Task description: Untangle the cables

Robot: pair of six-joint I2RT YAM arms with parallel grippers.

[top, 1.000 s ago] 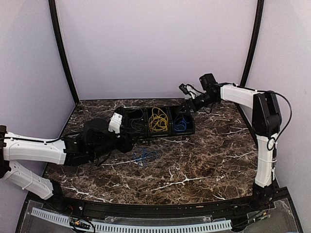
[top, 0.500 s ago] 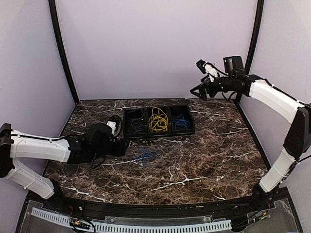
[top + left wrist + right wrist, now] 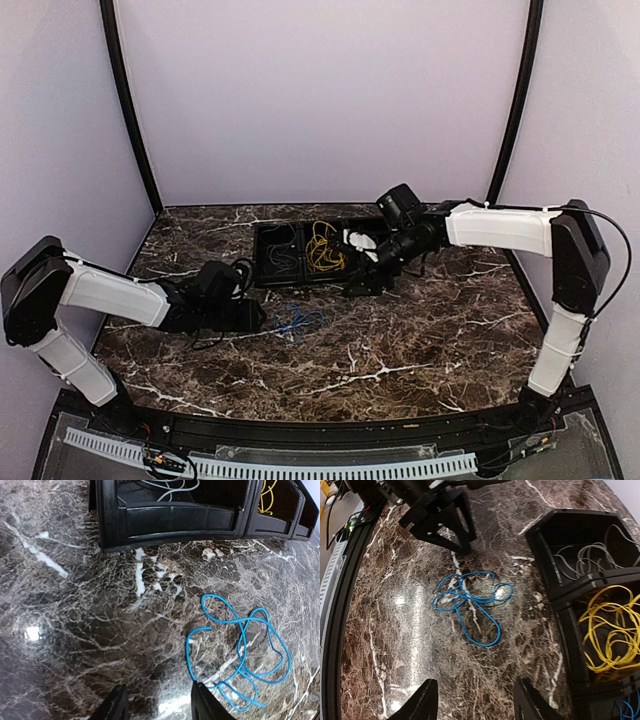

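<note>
blue cable [image 3: 242, 645] loose on the table [image 3: 75, 605]

lies in tangled loops just ahead of the left gripper [image 3: 157, 702] – fingers apart, gripping nothing. sits near the black tray [image 3: 285, 281], yellow cables [image 3: 322, 247] in its middle compartment – right gripper [image 3: 475, 700] above, spread and empty.

Right arm [image 3: 500, 228] hides tray's [image 3: 290, 281] right compartment — its blue cables [image 3: 626, 709] cropped

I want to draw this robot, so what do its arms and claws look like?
The left arm and right arm wear smooth white shells with chunky black joints. A thin black wire loops beside the right arm. The left claw and right claw are black, each with two flat, tapering fingers. I see no markings.
</note>
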